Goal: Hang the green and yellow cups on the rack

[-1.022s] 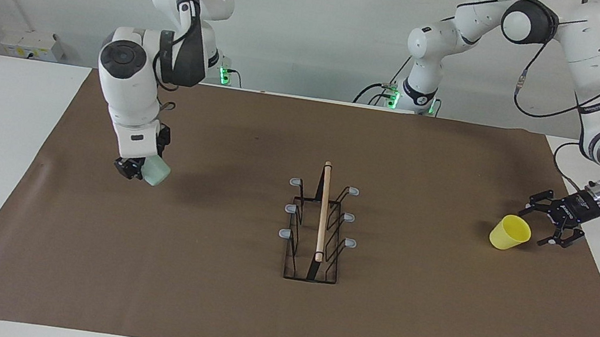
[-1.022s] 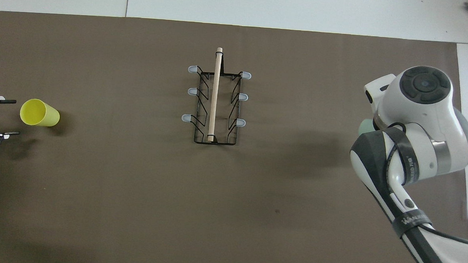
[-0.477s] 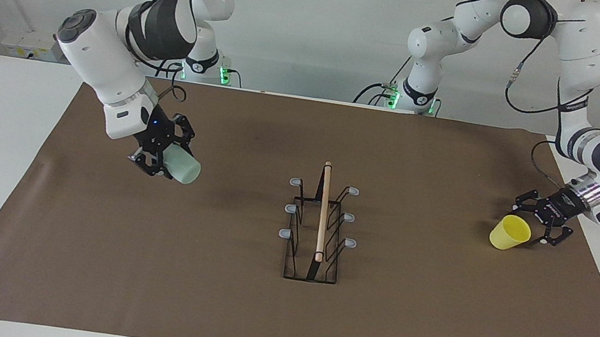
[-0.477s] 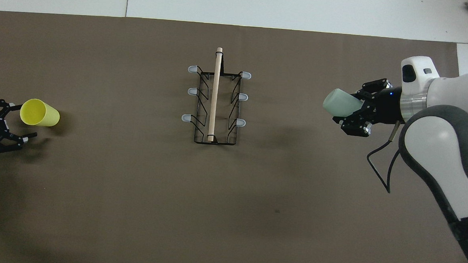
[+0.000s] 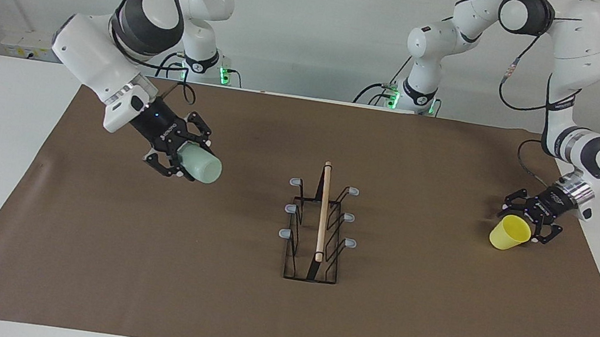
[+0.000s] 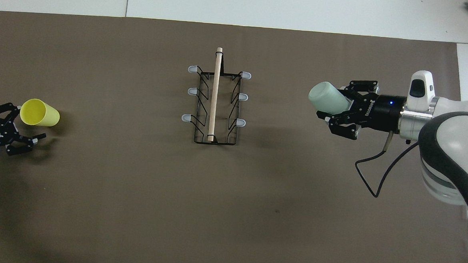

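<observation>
Right hand (image 5: pixel 182 160) grips green cup (image 5: pixel 203 166), rim hidden.

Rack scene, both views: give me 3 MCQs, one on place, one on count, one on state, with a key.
1. Where is the yellow cup?
A. On a rack prong
B. Upright on the brown mat, toward the left arm's end
C. In the right gripper

2. How many grey-tipped prongs does the rack have?
A. Four
B. Six
C. Eight

3. What state is the green cup in?
A. Held tilted in the air by the right gripper
B. Upright on the mat
C. Hung on the rack

Key:
1 B: it stands upright on the mat, the open left gripper at its rim.
2 B: three tips show on each side.
3 A: the fingers clamp it above the mat, short of the rack.
</observation>
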### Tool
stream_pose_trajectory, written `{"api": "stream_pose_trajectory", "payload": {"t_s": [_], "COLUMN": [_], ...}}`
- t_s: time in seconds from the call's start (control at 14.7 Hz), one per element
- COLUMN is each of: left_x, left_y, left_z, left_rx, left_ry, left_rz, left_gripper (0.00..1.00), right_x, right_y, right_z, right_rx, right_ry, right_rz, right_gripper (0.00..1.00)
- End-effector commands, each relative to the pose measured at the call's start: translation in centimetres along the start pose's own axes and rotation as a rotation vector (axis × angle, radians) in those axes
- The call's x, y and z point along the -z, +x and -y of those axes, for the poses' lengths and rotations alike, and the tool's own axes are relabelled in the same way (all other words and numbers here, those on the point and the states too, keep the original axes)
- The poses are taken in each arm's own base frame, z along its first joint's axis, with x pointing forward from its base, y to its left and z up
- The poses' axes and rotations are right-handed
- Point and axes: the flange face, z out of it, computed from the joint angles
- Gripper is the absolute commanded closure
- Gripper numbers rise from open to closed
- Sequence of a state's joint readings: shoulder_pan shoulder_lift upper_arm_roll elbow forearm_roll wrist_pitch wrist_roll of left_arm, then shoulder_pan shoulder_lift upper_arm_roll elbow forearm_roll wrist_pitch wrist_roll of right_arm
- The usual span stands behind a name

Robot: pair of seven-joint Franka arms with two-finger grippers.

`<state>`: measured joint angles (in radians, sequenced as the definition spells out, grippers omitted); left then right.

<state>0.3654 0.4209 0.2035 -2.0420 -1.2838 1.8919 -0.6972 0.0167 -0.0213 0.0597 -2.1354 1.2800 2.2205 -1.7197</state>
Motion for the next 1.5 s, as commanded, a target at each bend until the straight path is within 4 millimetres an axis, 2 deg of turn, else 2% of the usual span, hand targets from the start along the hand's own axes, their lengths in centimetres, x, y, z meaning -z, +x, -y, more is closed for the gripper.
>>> {"api": "stream_pose_trajectory", "payload": {"t_s": [0.0,0.14,0.34,0.61,0.75,1.02,1.09,1.23,1.36,1.43], "left_x": [-1.2,-1.6,-2.2,-2.8,-3.3,-3.6,-3.7,-3.5,-3.4,-3.8], "left_y": [-0.2,-0.2,-0.6,-1.1,-1.3,-1.5,-1.5,-1.6,-2.0,-3.0], "left_z": [2.1,2.3,2.3,2.2,2.3,2.3,2.3,2.3,2.2,2.1], "left_rx": [0.009,0.011,0.024,0.024,0.008,-0.046,-0.047,-0.05,-0.06,-0.077], "left_ry": [-0.049,-0.071,-0.093,-0.104,-0.097,-0.097,-0.096,-0.099,-0.1,-0.094], "left_rz": [0.013,0.024,0.046,0.052,0.053,0.057,0.056,0.058,0.056,0.058], "left_gripper": [0.0,0.0,0.0,0.0,0.0,0.0,0.06,0.5,0.84,0.89], "right_x": [-0.5,-2.2,-6.3,-9.8,-12.1,-14.3,-14.9,-15.8,-16.7,-16.9], "right_y": [-0.5,-0.6,-0.7,-1.9,-2.0,-2.1,-2.1,-2.4,-2.5,-2.5], "right_z": [3.6,5.4,8.0,9.3,10.6,12.2,12.7,12.8,13.4,13.5], "right_rx": [0.011,-0.002,-0.051,-0.065,-0.086,-0.107,-0.107,-0.111,-0.113,-0.115], "right_ry": [-0.027,-0.086,-0.154,-0.204,-0.197,-0.21,-0.212,-0.226,-0.225,-0.229], "right_rz": [-0.103,-0.188,-0.322,-0.42,-0.453,-0.5,-0.512,-0.539,-0.545,-0.557], "right_gripper": [1.0,1.0,1.0,1.0,1.0,1.0,1.0,1.0,1.0,1.0]}}
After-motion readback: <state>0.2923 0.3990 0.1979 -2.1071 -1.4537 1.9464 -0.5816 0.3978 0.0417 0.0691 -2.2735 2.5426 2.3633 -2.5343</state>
